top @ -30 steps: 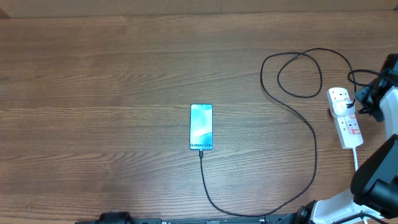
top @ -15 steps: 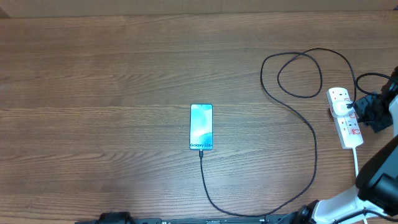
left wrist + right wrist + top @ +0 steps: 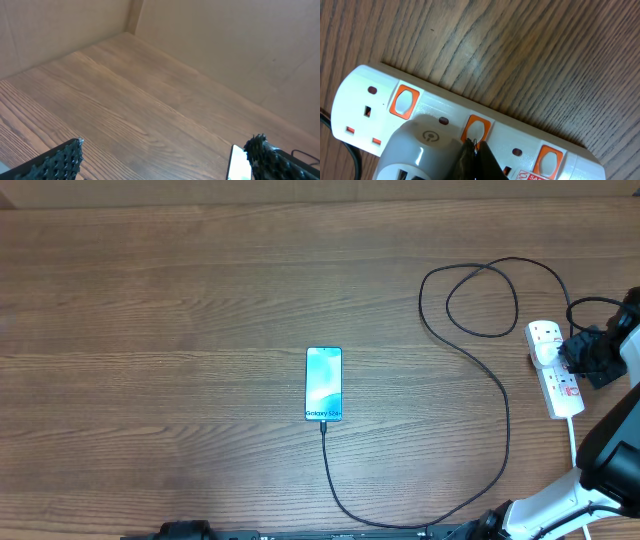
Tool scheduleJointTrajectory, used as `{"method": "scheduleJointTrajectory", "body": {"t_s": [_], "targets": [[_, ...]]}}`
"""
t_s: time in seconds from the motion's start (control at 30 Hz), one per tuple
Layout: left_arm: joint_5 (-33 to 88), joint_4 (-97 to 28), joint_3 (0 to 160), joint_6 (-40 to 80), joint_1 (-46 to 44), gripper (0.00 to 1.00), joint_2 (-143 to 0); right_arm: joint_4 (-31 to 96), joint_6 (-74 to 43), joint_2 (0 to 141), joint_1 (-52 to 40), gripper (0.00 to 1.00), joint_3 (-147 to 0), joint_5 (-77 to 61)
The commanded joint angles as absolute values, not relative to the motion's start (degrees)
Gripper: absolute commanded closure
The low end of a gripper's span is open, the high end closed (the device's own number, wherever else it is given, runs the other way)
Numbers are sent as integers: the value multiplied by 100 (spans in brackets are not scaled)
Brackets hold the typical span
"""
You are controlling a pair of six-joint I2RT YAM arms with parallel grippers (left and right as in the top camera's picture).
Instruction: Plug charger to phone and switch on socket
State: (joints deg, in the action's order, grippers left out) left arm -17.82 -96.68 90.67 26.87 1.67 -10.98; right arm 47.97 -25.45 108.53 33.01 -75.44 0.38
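While your left gripper (image 3: 164, 152) hangs above the wooden table (image 3: 150, 330) with its jaws spread wide and nothing between them, its view takes in bare boards, a brown cardboard wall (image 3: 225, 40) at the back, and a corner of the phone (image 3: 239, 162) beside its right finger.

From overhead, you see the phone (image 3: 323, 384) lying flat near the table's middle, cyan screen up and the "Galaxy S24" edge towards you. The charger (image 3: 505, 410) meets that lower short edge. From there the black cable sweeps down, curves right, climbs and coils in a loop near the power strip.

At the far right, the socket (image 3: 553, 370) lies at a slight slant, with a white adapter (image 3: 420, 150) seated in it and its white cord (image 3: 572, 435) trailing towards you.

Your right gripper (image 3: 475, 150) is closed, its tips pressed together and holding nothing. They sit right at the middle orange switch (image 3: 476, 131), hemmed in by the adapter's body. The tips cover the contact point, so you cannot tell whether they press the switch.
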Motion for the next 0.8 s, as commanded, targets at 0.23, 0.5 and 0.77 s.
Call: {"method": "scheduleJointTrajectory", "body": {"t_s": [0.23, 0.5, 0.77], "targets": [[-1841, -9677, 9041, 2683, 211, 0, -1061, 4731, -2526, 11225, 3249, 96, -7605, -163], [-1841, -9677, 9041, 2683, 211, 0, -1061, 5050, -2528, 11198, 3183, 96, -7815, 104], [-1841, -9677, 9041, 2685, 213, 0, -1022, 6471, -2547, 10466, 3037, 96, -9223, 121]]}}
